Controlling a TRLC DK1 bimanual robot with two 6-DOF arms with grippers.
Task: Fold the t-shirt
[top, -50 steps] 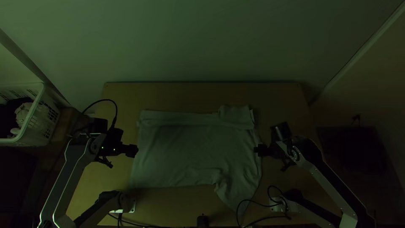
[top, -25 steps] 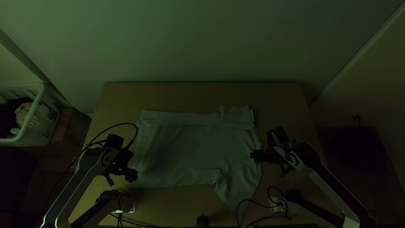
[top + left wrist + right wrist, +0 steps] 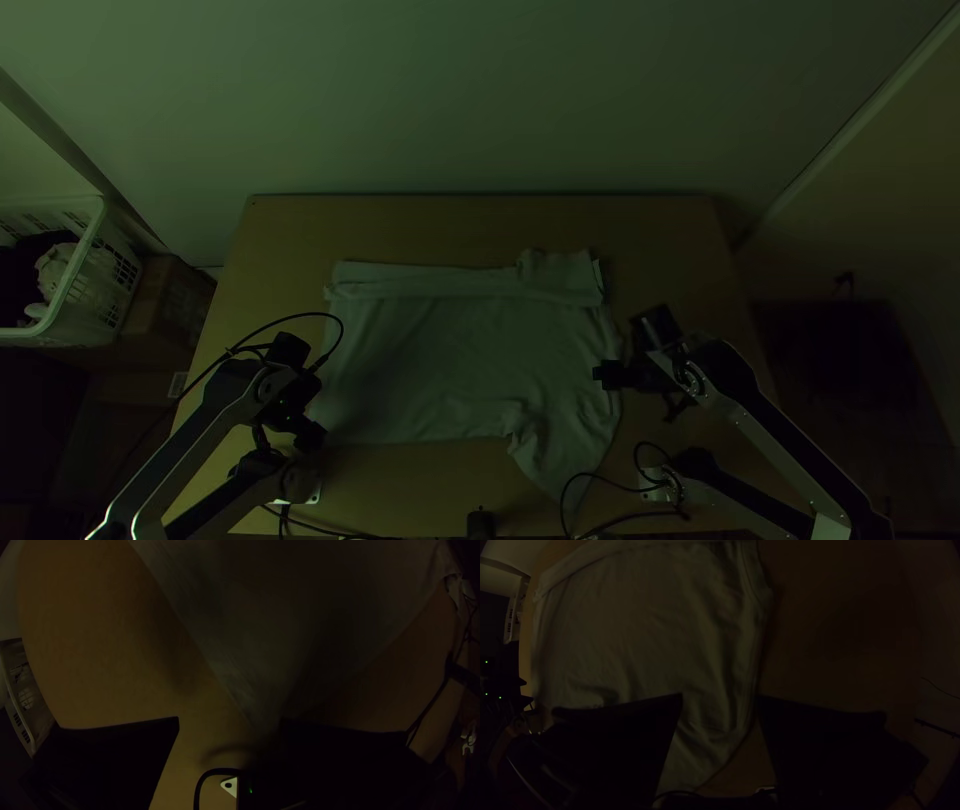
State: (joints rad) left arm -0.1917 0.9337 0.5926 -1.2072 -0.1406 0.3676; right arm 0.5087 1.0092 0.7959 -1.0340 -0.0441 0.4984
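T-shirt: on the table, mostly spread, far edge folded over.
Left gripper: fingers apart, seemingly by the T-shirt's near left corner.
Right gripper: fingers apart, at its right edge.

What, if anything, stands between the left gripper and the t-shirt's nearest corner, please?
Nothing visible does: the left gripper is open, and in its wrist view the t-shirt's corner runs right up to one finger.
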